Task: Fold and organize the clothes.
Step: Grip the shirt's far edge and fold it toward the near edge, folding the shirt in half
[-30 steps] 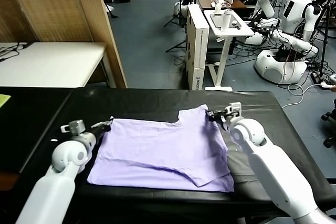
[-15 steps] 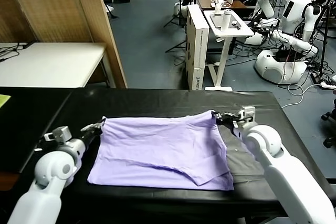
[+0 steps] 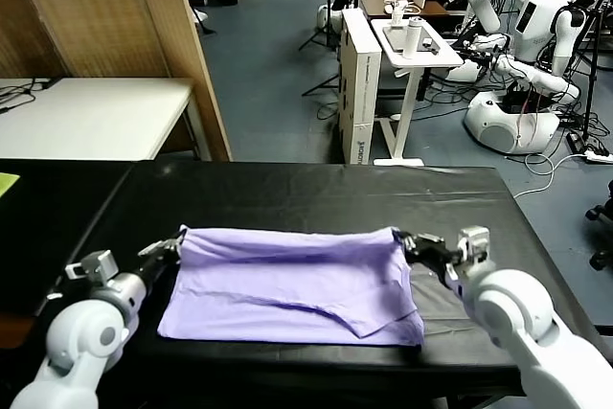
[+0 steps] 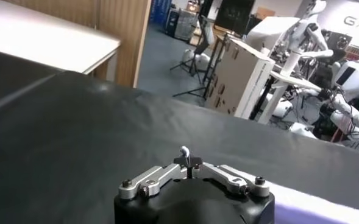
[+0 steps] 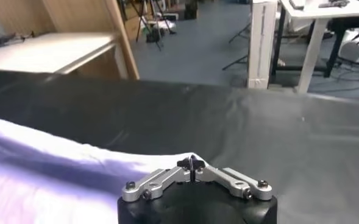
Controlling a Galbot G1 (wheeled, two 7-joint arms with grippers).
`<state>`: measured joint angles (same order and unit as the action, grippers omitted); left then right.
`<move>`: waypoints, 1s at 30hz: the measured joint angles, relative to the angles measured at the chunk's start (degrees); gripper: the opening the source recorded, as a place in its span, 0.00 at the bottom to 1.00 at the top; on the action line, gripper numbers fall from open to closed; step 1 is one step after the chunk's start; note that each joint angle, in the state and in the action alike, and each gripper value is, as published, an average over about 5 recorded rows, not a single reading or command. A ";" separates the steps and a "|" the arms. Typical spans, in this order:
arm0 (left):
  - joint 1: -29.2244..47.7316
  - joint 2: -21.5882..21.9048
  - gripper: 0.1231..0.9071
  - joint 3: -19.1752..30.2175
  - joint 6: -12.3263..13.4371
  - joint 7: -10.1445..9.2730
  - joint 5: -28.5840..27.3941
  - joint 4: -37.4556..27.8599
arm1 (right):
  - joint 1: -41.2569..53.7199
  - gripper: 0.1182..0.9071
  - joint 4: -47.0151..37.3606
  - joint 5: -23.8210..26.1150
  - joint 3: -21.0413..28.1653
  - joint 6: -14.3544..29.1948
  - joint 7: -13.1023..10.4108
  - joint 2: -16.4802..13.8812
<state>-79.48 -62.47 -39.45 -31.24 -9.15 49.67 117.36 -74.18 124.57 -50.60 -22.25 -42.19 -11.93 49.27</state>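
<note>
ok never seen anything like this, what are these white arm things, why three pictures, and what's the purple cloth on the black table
The white arms belong to a two-armed robot. One picture comes from a camera on its head, looking down at the work; the other two come from cameras on its left and right wrists.

On the black table lies one thing, a light lavender T-shirt, partly folded. The left end effector is shut on the shirt's far left corner, and the right end effector is shut on its far right corner, so the far edge runs stretched between them. In the right wrist view the cloth reaches up to the pinched tips. The machines in the background are other robots, not part of this job.
</note>
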 joint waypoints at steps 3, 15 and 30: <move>-2.12 -0.53 0.03 -0.86 0.54 0.07 -0.19 0.81 | -1.63 0.03 0.39 0.33 0.01 -0.01 -0.09 0.14; -9.24 -2.97 0.03 -3.90 3.12 0.45 -0.99 2.46 | -5.40 0.03 0.65 0.71 -0.30 -0.01 -0.25 -0.10; -15.55 -8.11 0.03 -4.55 5.93 0.05 -4.34 6.11 | -5.63 0.03 0.96 0.74 -0.34 -0.01 -0.63 -1.36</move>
<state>-95.03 -70.59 -44.00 -25.31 -9.11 45.34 123.46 -79.81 125.52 -49.86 -22.59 -42.20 -12.57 47.91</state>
